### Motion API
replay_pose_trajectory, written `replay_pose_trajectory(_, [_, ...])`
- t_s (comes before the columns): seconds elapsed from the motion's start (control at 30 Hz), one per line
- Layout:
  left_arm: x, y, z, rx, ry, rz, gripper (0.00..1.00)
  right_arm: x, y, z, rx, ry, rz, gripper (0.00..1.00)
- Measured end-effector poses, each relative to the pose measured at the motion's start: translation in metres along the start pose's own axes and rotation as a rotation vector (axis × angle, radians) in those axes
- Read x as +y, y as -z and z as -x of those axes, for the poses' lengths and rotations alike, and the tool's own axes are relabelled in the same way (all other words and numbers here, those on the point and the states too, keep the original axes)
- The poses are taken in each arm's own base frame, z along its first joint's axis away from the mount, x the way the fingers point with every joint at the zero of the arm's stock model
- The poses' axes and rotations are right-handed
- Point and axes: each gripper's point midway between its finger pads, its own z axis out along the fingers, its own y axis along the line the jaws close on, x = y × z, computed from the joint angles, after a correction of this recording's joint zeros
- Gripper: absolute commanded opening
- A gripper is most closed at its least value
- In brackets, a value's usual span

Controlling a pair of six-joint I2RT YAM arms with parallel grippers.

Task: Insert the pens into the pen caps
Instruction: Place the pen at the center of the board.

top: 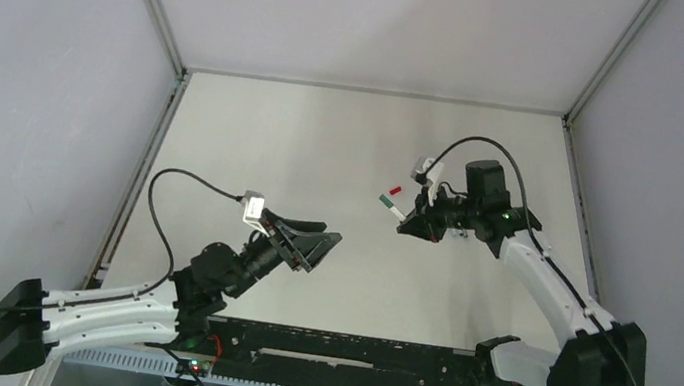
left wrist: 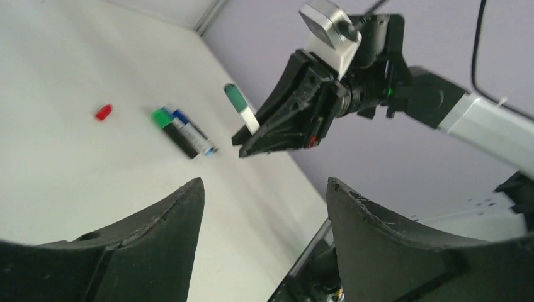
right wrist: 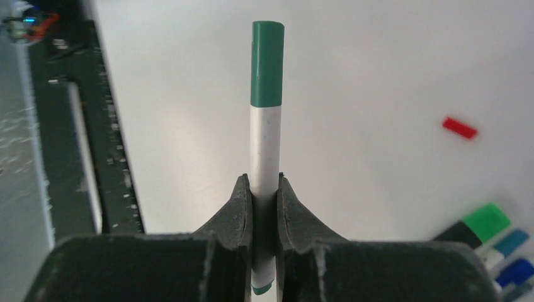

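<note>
Grips a pen with the right gripper, fingers pinched tight on the white barrel close to its tail end. Carries a dark green cap on the far end of that pen, pointing away from the wrist. Shows a sliver of green at the tail too, just below the fingers.

From above, holds the pen over the right middle of the table, capped end aimed left toward the other arm. Appears to hold it clear of the surface, going by the left wrist view, with the pen slanting up out of the right gripper.

Spreads the left gripper wide, with nothing between its fingers. Hovers with that left gripper over the near left of the table, well apart from the pen, fingers facing the right arm.

Leaves a red cap lying alone on the table. In the top view, puts that red cap just beside the held pen's capped end; cannot tell there whether touching, though the wrist views show them apart.

Leaves more pens bunched side by side on the table, near the red cap but apart from it. Includes a black pen with a bright green cap, and right against it a blue-capped pen. Catches a teal cap between those two in the right wrist view, at the frame's lower right corner.
</note>
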Motion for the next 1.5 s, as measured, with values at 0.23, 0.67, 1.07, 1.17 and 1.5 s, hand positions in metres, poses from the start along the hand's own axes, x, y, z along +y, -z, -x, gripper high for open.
replay_pose_trajectory(0.23, [0.024,0.003,-0.018,0.039,-0.027,0.075,0.75,-0.066,-0.014,-0.053,0.219,-0.200,-0.262,0.00])
replay_pose_trajectory(0.67, [0.045,0.010,-0.036,0.061,-0.031,0.112,0.74,-0.138,-0.018,-0.108,0.433,-0.396,-0.592,0.09])
replay_pose_trajectory(1.07, [0.044,0.009,-0.034,0.044,-0.009,0.105,0.75,-0.147,-0.024,-0.136,0.578,-0.428,-0.651,0.22])
replay_pose_trajectory(1.17, [0.044,0.009,-0.034,0.045,-0.009,0.106,0.75,-0.146,-0.025,-0.142,0.604,-0.435,-0.654,0.25])
replay_pose_trajectory(1.5, [0.045,0.009,-0.035,0.048,-0.010,0.108,0.74,-0.146,-0.023,-0.144,0.637,-0.439,-0.661,0.31])
